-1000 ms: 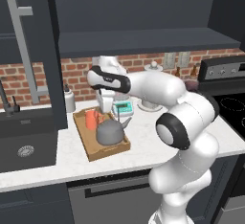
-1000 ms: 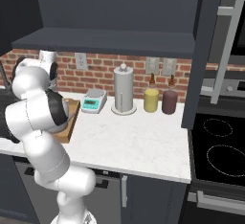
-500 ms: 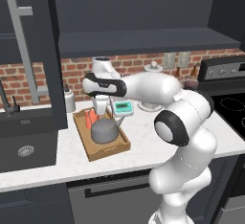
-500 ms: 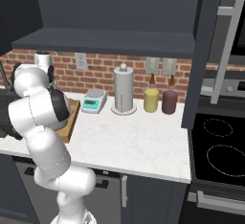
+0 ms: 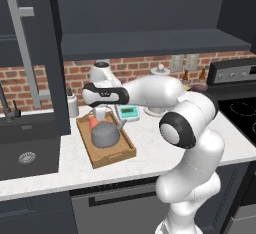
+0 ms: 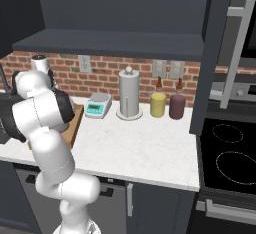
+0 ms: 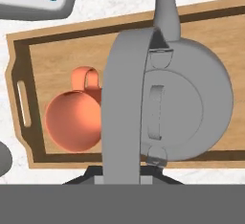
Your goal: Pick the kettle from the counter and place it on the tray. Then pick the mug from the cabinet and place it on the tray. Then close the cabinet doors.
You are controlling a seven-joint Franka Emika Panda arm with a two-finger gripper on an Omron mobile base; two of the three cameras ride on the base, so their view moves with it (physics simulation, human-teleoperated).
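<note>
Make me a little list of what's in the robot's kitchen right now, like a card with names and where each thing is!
kettle: on the tray, beside the mug
mug: orange-red, on the tray
tray: wooden, on the white counter
kitchen scale: on the counter behind the tray
paper towel roll: upright by the brick wall
yellow jar: beside the maroon jar
cabinet doors: open
gripper: over the tray, open or shut unclear

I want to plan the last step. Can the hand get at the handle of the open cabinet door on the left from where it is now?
Probably not. The hand hangs above the tray, over the kettle and mug. The cabinet door stands open to its left, bar handle on the far side, the door itself between.
</note>
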